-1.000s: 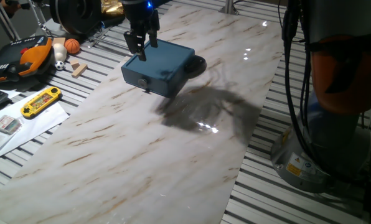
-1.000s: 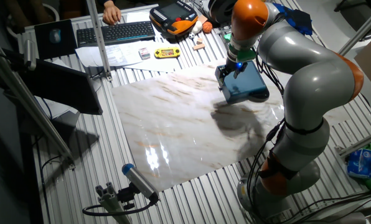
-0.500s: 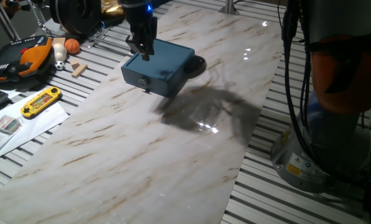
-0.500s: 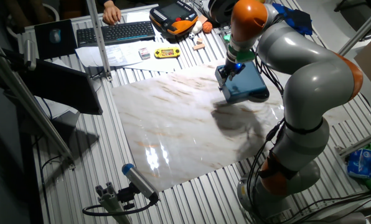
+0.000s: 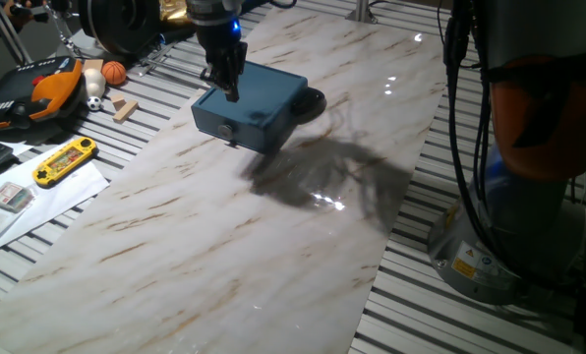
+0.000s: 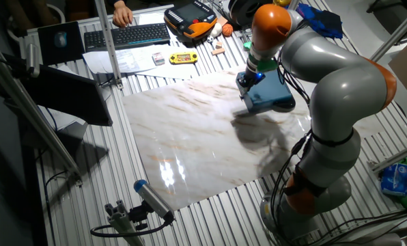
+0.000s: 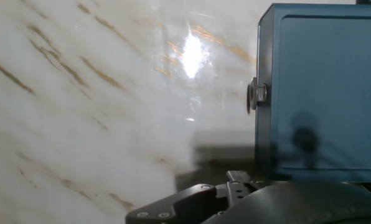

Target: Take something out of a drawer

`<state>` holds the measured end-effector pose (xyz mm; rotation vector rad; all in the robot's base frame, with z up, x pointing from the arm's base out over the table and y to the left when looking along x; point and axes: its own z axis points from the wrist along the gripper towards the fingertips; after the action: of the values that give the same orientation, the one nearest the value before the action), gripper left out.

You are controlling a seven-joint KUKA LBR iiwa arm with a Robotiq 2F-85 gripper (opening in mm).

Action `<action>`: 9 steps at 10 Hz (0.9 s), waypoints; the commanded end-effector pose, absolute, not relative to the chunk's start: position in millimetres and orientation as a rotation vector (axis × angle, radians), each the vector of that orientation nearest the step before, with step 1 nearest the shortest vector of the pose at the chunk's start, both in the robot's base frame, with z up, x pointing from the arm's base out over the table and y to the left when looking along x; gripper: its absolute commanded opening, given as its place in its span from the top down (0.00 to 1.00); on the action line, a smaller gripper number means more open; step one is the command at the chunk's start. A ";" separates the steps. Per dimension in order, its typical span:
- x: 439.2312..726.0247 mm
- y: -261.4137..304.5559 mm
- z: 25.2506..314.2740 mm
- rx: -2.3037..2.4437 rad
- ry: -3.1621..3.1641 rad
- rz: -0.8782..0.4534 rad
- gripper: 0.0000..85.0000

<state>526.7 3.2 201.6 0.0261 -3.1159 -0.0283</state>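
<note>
A small dark blue box (image 5: pixel 263 98) stands on the marble board, and its drawer (image 5: pixel 236 126) is pushed in, with a round knob (image 5: pixel 225 130) on the front. The hand view shows the box's top (image 7: pixel 322 93) and the knob (image 7: pixel 255 94) from above. My gripper (image 5: pixel 230 88) hangs over the box's front left edge, above the knob, with its fingers drawn together and nothing seen between them. In the other fixed view the gripper (image 6: pixel 248 79) sits at the box's (image 6: pixel 270 97) near corner. The something is hidden.
A black round object (image 5: pixel 313 100) lies at the right side of the box. Left of the marble board (image 5: pixel 224 246) lie a yellow handheld game (image 5: pixel 65 161), papers, a wooden block (image 5: pixel 125 108), an orange ball (image 5: pixel 114 72) and a keyboard (image 6: pixel 127 34). The robot's base (image 5: pixel 529 197) stands at the right.
The gripper's fingers stood apart a second ago and have drawn together. The hand has stayed over the box's front edge. The drawer has not moved.
</note>
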 end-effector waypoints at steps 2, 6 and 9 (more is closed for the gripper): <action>530.9 4.4 196.1 0.020 -3.120 -0.026 1.00; 542.9 4.5 189.2 0.018 -3.130 -0.012 1.00; 548.6 4.3 179.8 0.015 -3.139 -0.012 1.00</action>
<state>548.9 4.4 179.2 0.0169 -3.1400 -0.0122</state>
